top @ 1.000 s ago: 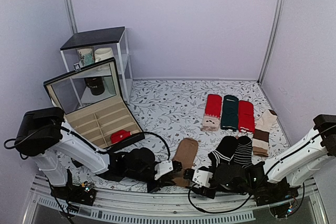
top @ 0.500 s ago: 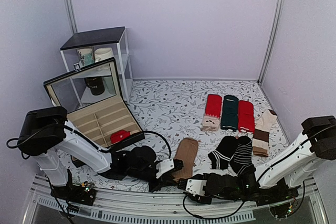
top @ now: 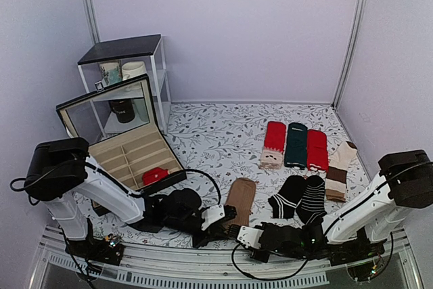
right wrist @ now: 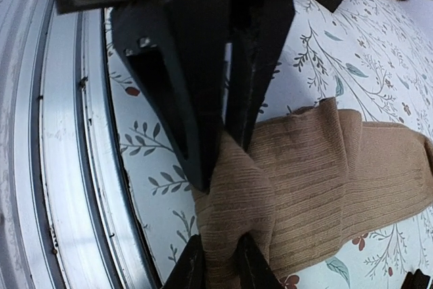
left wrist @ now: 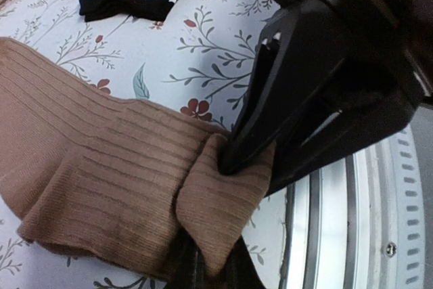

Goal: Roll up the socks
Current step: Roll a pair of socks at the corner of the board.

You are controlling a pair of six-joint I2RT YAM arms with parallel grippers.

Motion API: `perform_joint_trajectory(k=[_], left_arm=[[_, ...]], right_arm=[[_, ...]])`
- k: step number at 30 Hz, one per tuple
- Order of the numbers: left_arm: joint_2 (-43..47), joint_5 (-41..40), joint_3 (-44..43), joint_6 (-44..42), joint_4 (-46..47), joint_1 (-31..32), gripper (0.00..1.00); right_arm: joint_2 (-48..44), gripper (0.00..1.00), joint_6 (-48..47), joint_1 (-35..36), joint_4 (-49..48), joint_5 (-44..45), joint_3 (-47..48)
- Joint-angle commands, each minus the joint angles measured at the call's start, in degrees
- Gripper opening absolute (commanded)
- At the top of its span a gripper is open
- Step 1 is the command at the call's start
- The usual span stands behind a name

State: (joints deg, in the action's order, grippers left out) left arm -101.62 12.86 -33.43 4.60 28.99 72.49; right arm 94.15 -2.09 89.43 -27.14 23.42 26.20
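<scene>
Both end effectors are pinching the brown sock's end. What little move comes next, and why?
Probably fold the pinched edge over, away from the arms, starting the roll. The left end effector and right end effector both grip the near end of the flat brown ribbed knitted socks.

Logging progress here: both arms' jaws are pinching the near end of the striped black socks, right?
Not quite. Both arms' jaws are pinching the near end of the brown socks, as both wrist views show. The striped black socks lie untouched farther back.
</scene>
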Motion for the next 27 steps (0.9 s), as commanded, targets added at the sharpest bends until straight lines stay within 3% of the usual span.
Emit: perform_joint_trajectory(k=[1, 9, 12, 15, 18, 22, 27], left_arm=[[-2.99, -0.62, 3.44, 0.59, -9.39, -0.24, 0.06], [6.27, -10.40, 9.66, -2.35, 2.57, -0.05, 0.30], [11.62, -13.34, 12.56, -7.21, 9.14, 0.91, 0.47], [15.99, -15.93, 14.99, -13.61, 15.06, 1.99, 0.55], [17.11, -16.09, 15.19, -18.49, 17.04, 2.04, 0.69], [16.03, -13.00, 15.12, -21.70, 18.19, 2.03, 0.74], [11.74, -10.19, 14.38, -21.02, 17.72, 2.20, 0.72]], right_arm=[[3.16, 0.14, 7.72, -2.83, -0.23, -6.97, -1.99], [1.84, 0.09, 17.56, -5.93, -6.70, -20.13, -7.56], [3.46, 0.09, 20.16, -7.45, -7.29, -26.78, -7.41], [5.12, 0.09, 22.67, -9.22, -7.41, -32.15, -7.08], [6.99, 0.09, 25.12, -11.41, -7.67, -36.64, -6.83], [8.59, 0.09, 28.45, -13.16, -7.40, -39.66, -6.15], [11.04, 0.09, 30.24, -14.80, -4.80, -41.07, -4.18]])
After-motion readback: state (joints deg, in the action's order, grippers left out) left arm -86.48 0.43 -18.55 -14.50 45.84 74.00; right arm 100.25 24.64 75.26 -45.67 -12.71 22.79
